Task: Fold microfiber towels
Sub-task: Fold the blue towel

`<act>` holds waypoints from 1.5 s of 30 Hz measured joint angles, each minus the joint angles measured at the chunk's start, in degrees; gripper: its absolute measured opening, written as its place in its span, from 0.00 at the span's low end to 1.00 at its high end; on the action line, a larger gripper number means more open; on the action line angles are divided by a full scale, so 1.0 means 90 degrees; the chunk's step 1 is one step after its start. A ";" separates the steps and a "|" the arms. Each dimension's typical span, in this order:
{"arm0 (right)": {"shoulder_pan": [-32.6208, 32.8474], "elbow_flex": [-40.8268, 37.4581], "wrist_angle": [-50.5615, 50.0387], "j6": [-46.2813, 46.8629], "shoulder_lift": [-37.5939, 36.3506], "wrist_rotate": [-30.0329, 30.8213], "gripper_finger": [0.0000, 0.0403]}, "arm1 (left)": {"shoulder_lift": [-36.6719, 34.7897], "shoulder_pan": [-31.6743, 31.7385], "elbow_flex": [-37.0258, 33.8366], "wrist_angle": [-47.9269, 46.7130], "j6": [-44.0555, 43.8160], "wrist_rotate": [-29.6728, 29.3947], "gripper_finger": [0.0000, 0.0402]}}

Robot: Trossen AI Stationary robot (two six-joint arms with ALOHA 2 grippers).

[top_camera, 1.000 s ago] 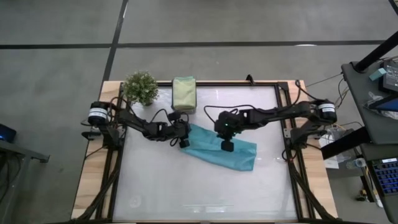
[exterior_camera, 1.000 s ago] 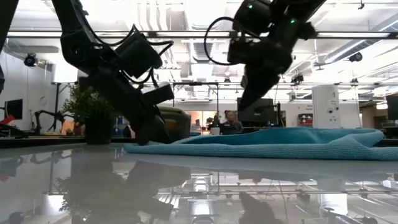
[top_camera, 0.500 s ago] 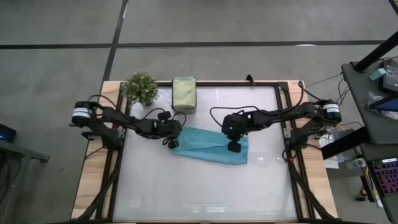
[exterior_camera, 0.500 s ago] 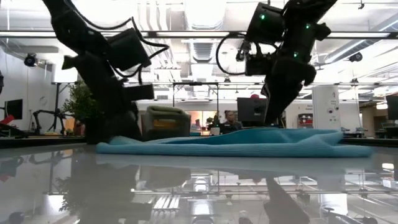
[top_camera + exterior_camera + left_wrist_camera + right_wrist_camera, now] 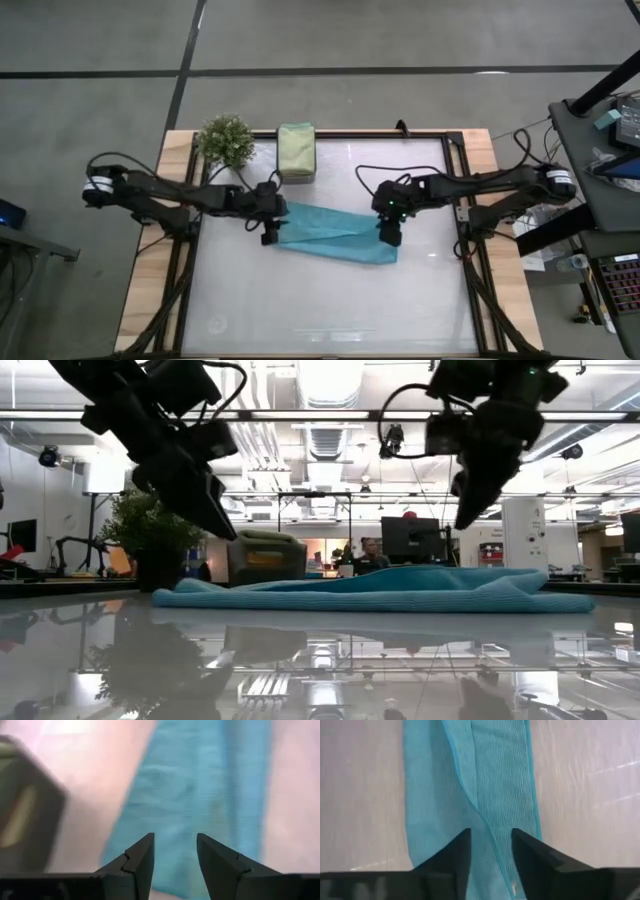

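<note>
We are looking down on a blue towel (image 5: 335, 233) lying folded into a long strip across the middle of the table (image 5: 330, 300), running slantwise from the left arm's side toward the right arm's side. A sage green towel (image 5: 296, 151), already folded into a small block, is sitting at the table's far edge, just beside a potted plant (image 5: 226, 139).

The left gripper (image 5: 270, 232) is hanging over the strip's left end. In the left wrist view its fingers (image 5: 137, 862) are standing apart with the blue cloth showing in the gap between them, and nothing is pinched. From the low view this gripper (image 5: 215, 515) is sitting clear above the cloth, not touching it.

The right gripper (image 5: 390, 235) is hovering over the strip's right end. In the right wrist view its fingers (image 5: 457, 852) are parted too, with a raised fold line of the towel (image 5: 470, 785) running between them, and they are gripping nothing. The low view is showing this gripper (image 5: 470, 510) lifted well above the towel (image 5: 370, 590), which is lying flat on the glossy tabletop with a slight hump toward its right end.

A person is sitting far back in the room beyond the table, near a monitor.
</note>
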 joint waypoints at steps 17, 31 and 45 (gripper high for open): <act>0.0175 -0.1277 0.0382 0.0424 -0.0376 0.0018 0.54 | 0.1635 -0.0840 0.0317 0.1626 -0.0174 -0.0014 0.59; 0.0175 -0.1996 0.2051 0.0149 -0.0376 0.0082 0.54 | 0.2711 -0.0822 0.0875 0.2061 -0.0185 -0.0172 0.59; 0.0175 -0.2229 0.2723 -0.0095 -0.0376 0.0070 0.10 | 0.3064 -0.0775 0.0835 0.2857 -0.0162 -0.0386 0.53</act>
